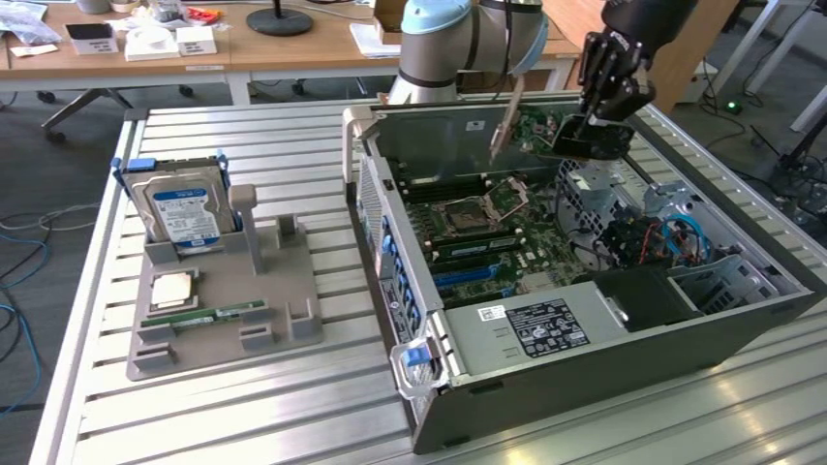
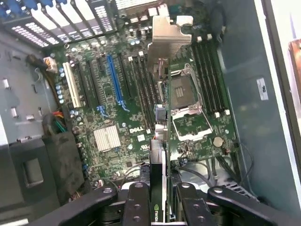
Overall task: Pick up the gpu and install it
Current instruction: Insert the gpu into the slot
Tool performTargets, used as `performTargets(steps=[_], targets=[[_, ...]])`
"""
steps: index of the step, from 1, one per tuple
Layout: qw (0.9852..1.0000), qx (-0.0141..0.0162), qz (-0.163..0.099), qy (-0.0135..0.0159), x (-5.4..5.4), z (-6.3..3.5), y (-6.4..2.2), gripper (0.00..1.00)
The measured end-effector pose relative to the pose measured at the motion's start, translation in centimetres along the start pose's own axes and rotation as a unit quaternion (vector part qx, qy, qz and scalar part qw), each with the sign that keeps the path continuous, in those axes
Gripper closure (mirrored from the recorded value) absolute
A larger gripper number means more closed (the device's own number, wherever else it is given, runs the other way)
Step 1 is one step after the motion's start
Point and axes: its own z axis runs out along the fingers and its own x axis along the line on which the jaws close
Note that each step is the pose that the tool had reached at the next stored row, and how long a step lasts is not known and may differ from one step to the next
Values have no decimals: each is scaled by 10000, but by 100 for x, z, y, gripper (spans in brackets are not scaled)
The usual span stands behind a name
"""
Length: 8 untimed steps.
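Black gripper [image 1: 591, 131] [image 2: 162, 200] | jaws are clamped on thin dark pale-bracketed gpu [image 1: 540, 131] [image 2: 160, 155] | held above green motherboard [image 1: 498, 242] [image 2: 117, 117] of open grey case [image 1: 621, 387]

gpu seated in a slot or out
Out: the gripper holds the gpu edge-on above the motherboard, not seated in it.

A long wooden desk [image 1: 194, 60] stands at the back, chair legs [image 1: 88, 105] beneath it. The floor [image 1: 65, 174] is dark, and cables [image 1: 19, 242] trail past the slatted metal table [image 1: 259, 412] on the exterior view's left. Light glints off its slats.
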Motion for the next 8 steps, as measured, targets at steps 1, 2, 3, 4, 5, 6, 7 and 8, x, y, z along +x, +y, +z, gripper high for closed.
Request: performTargets(steps=[1, 2, 3, 4, 5, 6, 7, 8], targets=[[10000, -2, -70, 3, 0, 0, 0, 74], [9999, -3, -141, 6, 0, 1, 0, 74], [9998, -5, -216, 9, 0, 2, 0, 74], [9996, -7, -286, 12, 0, 3, 0, 74], [9994, -8, -355, 15, 0, 3, 0, 74], [9991, -10, -424, 18, 0, 4, 0, 74], [9988, -12, -490, 21, 0, 4, 0, 74], [9985, -13, -555, 24, 0, 5, 0, 74]])
